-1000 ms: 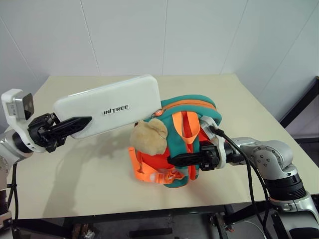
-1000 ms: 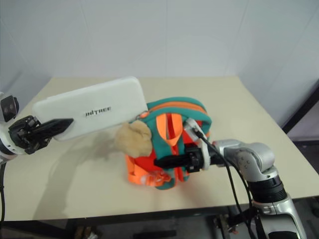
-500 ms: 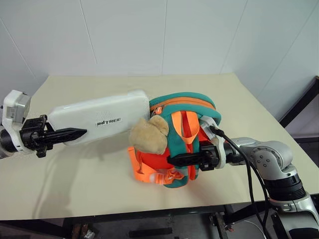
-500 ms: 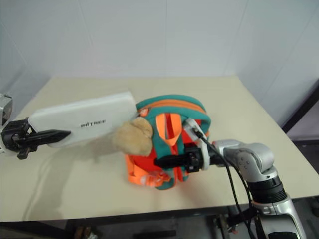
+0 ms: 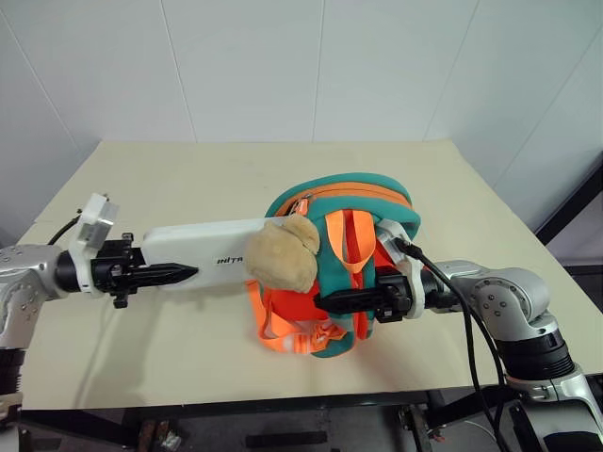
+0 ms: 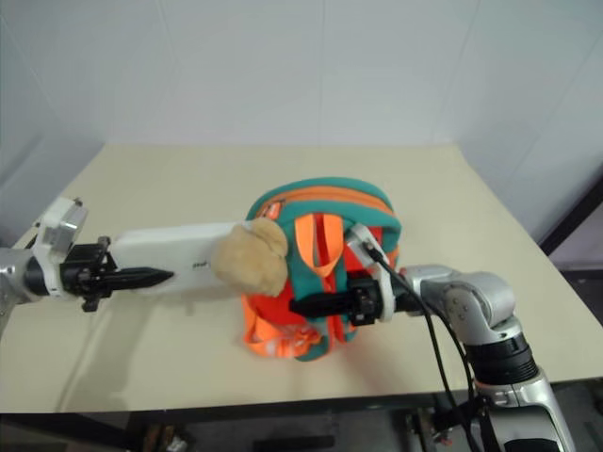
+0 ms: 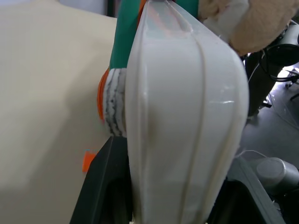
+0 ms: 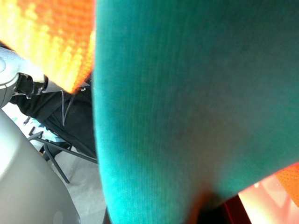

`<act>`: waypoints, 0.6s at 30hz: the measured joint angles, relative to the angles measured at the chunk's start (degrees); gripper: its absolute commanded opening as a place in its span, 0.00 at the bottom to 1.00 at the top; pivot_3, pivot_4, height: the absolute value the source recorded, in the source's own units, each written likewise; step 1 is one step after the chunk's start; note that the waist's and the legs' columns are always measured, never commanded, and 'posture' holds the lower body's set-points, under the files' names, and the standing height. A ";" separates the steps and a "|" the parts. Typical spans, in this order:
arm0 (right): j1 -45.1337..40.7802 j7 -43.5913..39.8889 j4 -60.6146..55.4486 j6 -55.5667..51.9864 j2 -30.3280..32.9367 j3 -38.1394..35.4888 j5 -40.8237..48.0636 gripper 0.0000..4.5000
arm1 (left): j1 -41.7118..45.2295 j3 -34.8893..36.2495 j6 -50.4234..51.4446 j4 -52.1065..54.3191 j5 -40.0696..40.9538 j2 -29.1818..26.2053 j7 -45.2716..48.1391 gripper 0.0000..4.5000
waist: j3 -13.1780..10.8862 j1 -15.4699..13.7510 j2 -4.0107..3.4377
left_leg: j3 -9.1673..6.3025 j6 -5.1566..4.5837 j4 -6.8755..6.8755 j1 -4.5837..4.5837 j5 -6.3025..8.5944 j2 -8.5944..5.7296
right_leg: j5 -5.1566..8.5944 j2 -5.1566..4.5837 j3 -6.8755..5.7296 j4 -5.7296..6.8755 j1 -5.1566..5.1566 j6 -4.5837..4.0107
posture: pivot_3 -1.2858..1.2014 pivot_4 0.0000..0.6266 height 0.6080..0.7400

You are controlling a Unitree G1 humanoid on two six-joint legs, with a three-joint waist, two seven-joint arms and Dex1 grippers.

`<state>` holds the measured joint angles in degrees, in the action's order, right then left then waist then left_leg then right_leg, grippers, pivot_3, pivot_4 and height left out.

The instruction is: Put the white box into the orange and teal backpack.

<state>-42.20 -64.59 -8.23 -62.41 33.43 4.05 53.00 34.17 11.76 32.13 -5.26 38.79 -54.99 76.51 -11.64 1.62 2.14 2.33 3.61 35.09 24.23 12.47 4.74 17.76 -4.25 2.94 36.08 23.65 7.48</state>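
White box (image 5: 203, 252) in the left eye view lies about level, its near end clamped in the left gripper (image 5: 179, 274), its far end hidden behind the tan plush ball (image 5: 283, 254) at the mouth of the orange and teal backpack (image 5: 363, 193). Backpack stands upright on the beige table (image 5: 471, 188). Right gripper (image 5: 325, 303) is clenched on a teal strap at the pack's front, steadying it.

Right eye view: same layout; box (image 6: 170, 254) points straight at the pack's side under the teal rim, plush ball (image 6: 247, 261) overlapping its tip. Can't tell if the tip is inside yet.

Left wrist view: box (image 7: 182, 121) seen end-on between the black fingers, teal edging and the plush ball just past its far end.

Right wrist view: teal fabric (image 8: 187, 93) up close w/ orange webbing (image 8: 46, 37) beside it.

Judgement: insertion step, roughly midway. To do it well, keep the box in line w/ the opening, push slow, watch the plush ball doesn't jam the edge, and keep the right grip firm so the pack doesn't tip or slide.
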 measured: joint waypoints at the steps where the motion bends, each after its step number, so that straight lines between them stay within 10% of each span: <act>1: 0.00 0.02 0.01 0.01 -0.06 -0.01 -0.03 0.09 | 1.55 -0.92 0.15 0.13 -0.19 0.88 -0.40 0.30 | 0.00 -0.06 0.00 | 0.00 0.00 0.00 0.00 0.00 0.00 | 0.00 0.01 0.01 0.01 0.00 0.01 | 0.52 0.24 1.00; 18: 0.12 1.49 -0.31 0.05 -2.30 0.05 -0.34 0.09 | 17.08 -16.69 6.43 2.26 -8.73 12.15 -6.94 0.30 | 0.00 0.15 -0.01 | 0.02 0.02 0.11 -0.01 -0.02 0.19 | -0.07 0.43 0.39 0.14 0.06 0.14 | 0.52 0.24 1.00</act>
<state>-42.08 -63.10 -8.55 -62.36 31.13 4.10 52.66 51.24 -4.93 38.56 -3.00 30.06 -42.83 69.58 -11.65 1.77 2.13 2.35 3.63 35.20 24.21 12.45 4.93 17.70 -3.82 3.34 36.22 23.70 7.62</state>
